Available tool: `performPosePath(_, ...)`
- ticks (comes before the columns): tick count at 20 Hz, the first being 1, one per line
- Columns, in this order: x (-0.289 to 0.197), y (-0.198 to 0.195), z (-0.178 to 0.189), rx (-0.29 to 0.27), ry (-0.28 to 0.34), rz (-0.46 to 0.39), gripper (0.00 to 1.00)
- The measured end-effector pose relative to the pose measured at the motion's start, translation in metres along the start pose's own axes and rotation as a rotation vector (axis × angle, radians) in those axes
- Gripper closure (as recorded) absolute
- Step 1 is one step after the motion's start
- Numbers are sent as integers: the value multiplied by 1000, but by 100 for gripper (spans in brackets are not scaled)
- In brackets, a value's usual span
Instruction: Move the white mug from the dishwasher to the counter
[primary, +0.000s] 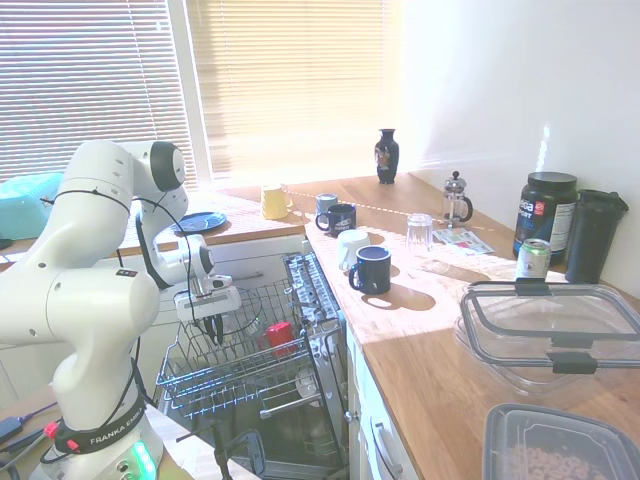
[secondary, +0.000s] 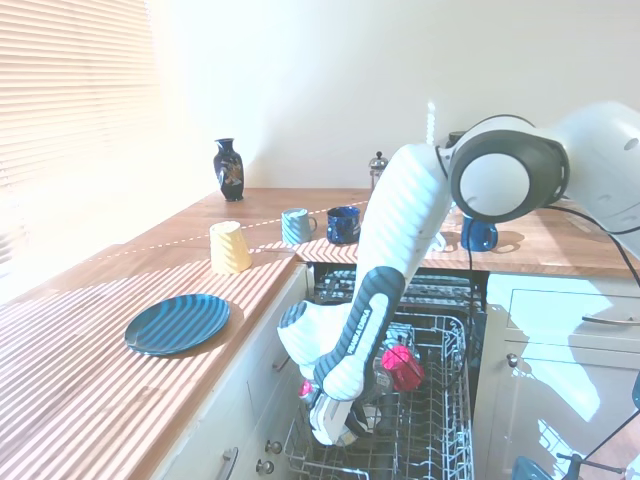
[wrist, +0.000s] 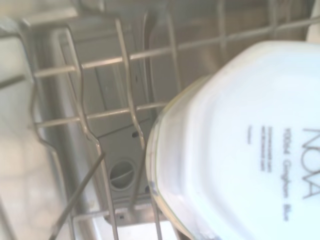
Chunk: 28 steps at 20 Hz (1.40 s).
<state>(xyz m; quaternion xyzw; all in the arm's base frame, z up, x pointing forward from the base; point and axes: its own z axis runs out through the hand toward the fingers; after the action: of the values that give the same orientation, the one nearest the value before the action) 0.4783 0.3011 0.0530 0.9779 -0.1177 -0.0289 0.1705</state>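
The tool (primary: 213, 322) hangs low over the dishwasher (primary: 250, 370) rack — whether it is released or clenched, I cannot tell. The white mug (wrist: 240, 145) sits upturned in the rack, filling the wrist view — off the surface (primary: 440, 340).

I am looking into a home kitchen: a long wooden counter (primary: 440, 340) over white cabinets, an open dishwasher (primary: 262, 372) under it, a French press (primary: 456, 199), mugs and a vase (primary: 387, 155) on the counter, and blinds (primary: 290, 85) behind the counter.
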Motion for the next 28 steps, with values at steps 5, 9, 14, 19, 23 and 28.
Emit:
performPosePath(5,1,55,-37,62,28,60,100)
performPosePath(9,11,110,-92,141,69,139,100)
performPosePath(14,42,185,-169,240,124,272,100)
performPosePath(19,92,264,-217,316,127,386,100)
performPosePath(23,124,296,-244,334,126,437,100)
performPosePath(28,171,328,-247,310,105,481,100)
